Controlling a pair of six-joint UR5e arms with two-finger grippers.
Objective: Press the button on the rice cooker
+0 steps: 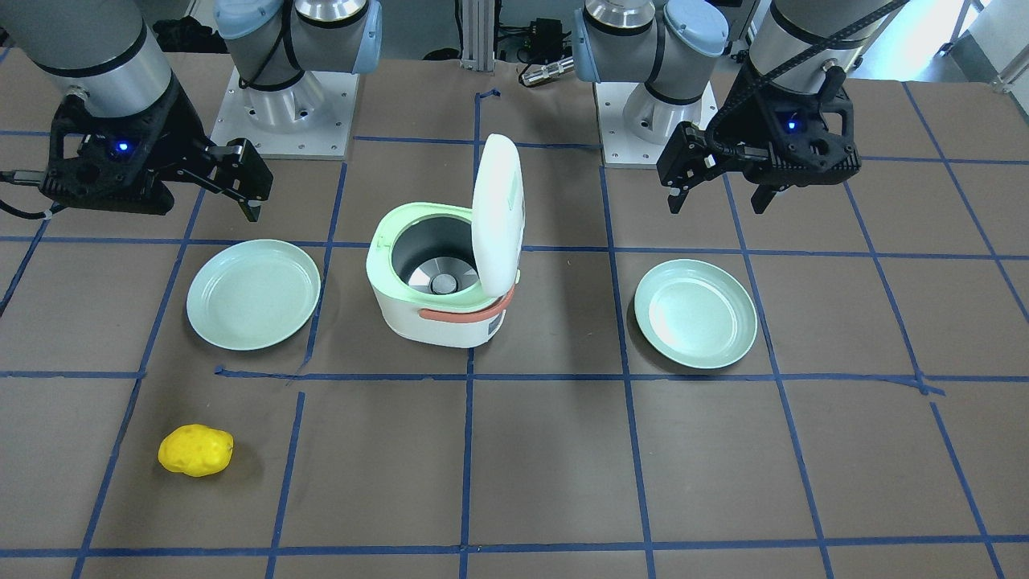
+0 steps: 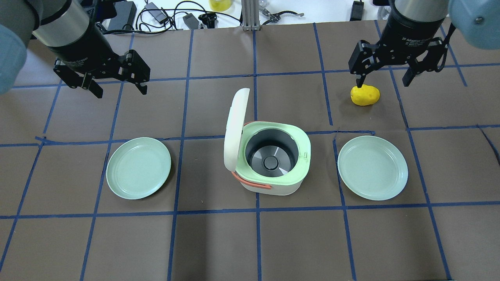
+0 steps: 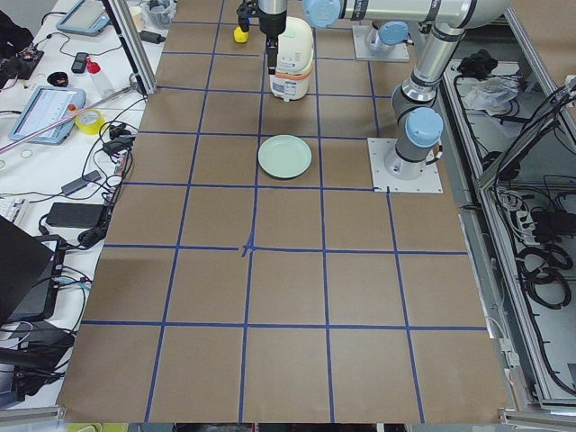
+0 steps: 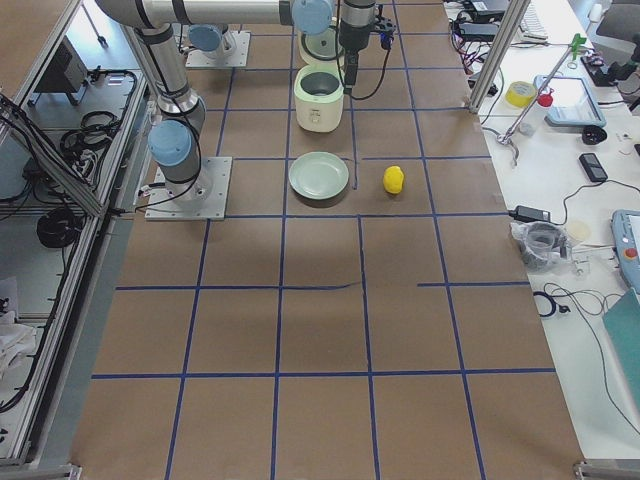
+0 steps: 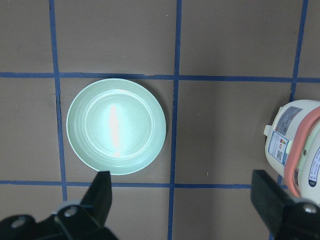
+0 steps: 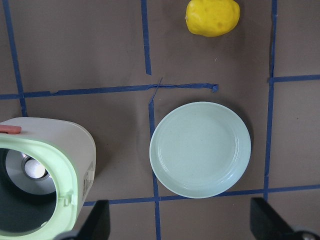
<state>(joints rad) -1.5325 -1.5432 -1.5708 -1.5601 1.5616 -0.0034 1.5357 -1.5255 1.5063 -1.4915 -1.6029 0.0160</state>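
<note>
The rice cooker (image 2: 291,183) is white with a pale green rim and a coral handle band. It stands at the table's middle with its lid (image 2: 235,128) upright and open, and the grey inner pot is bare. It also shows in the front view (image 1: 438,322), at the right edge of the left wrist view (image 5: 295,150) and at the lower left of the right wrist view (image 6: 45,145). My left gripper (image 2: 119,89) is open and empty, high and beyond the left plate. My right gripper (image 2: 383,80) is open and empty, high over the table. Neither touches the cooker.
A mint-green plate (image 2: 138,168) lies left of the cooker and another plate (image 2: 373,168) lies right of it. A yellow potato-like object (image 2: 365,95) lies beyond the right plate. Blue tape lines cross the brown table.
</note>
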